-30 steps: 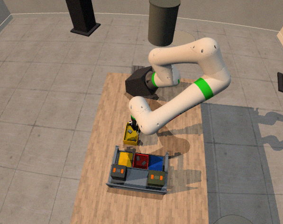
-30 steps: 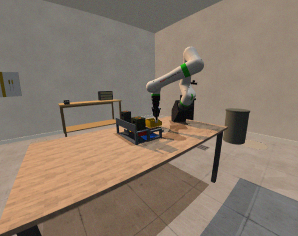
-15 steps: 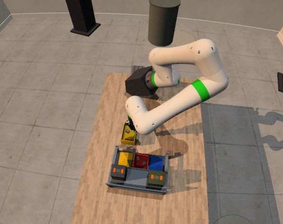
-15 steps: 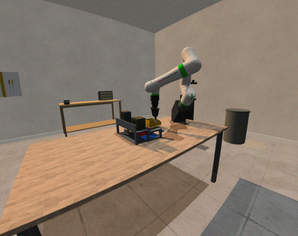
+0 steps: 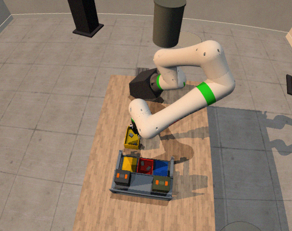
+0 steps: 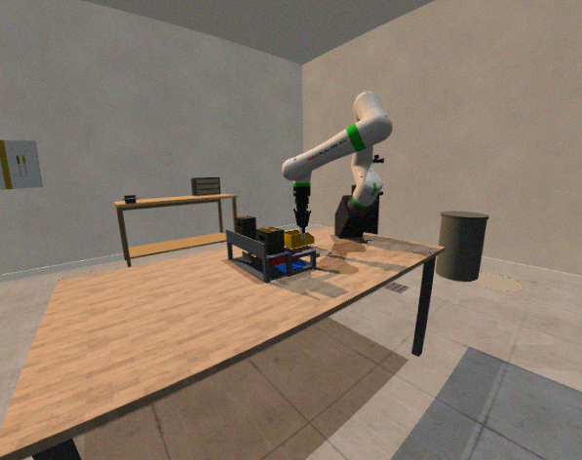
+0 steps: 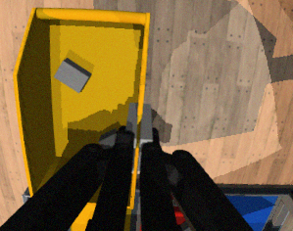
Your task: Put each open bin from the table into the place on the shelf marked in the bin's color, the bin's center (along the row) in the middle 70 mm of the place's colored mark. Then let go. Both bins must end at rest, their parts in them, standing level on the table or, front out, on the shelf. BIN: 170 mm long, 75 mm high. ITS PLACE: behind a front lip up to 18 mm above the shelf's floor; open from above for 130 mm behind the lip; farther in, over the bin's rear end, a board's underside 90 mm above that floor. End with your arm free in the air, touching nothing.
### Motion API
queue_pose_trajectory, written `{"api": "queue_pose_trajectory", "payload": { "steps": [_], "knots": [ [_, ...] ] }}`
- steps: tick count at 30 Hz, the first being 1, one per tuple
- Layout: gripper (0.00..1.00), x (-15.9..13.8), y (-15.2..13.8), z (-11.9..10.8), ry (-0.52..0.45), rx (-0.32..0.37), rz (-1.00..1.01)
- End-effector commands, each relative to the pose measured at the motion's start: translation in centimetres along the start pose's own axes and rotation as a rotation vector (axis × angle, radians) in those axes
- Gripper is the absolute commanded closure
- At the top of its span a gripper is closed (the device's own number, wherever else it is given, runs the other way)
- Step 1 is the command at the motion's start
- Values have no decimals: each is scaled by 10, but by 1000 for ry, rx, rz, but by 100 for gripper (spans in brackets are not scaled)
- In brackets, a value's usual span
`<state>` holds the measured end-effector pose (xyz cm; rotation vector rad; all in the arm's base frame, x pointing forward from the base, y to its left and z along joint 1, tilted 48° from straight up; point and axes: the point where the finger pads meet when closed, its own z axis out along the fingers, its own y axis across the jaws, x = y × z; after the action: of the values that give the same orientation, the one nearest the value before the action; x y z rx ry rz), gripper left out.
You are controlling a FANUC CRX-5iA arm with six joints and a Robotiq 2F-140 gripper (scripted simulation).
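Note:
The yellow bin [image 5: 131, 139] hangs a little above the table, just before the shelf [image 5: 143, 176], with a grey part [image 7: 73, 74] inside it. My gripper [image 7: 138, 116] is shut on the bin's right side wall, one finger inside and one outside. The bin also shows in the exterior view [image 6: 298, 239] and the wrist view [image 7: 83, 99]. The shelf has a yellow mark [image 5: 129, 163] at the left, a red bin [image 5: 145, 166] with parts in the middle place, and a blue mark [image 5: 160, 168] at the right.
A dark box [image 5: 122, 177] and an olive box [image 5: 161, 184] sit on the shelf's top board. The arm's black base [image 5: 142, 86] stands at the table's far end. A grey cylinder [image 5: 168, 22] stands on the floor behind it.

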<state>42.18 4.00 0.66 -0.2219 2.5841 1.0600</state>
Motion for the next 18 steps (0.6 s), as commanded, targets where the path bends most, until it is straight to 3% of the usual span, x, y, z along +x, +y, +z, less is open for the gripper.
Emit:
{"api": "queue_pose_trajectory", "payload": {
  "steps": [1,18],
  "knots": [
    [100,0,0,0,0,0,0],
    [100,-2,0,0,0,0,0]
  ]
}}
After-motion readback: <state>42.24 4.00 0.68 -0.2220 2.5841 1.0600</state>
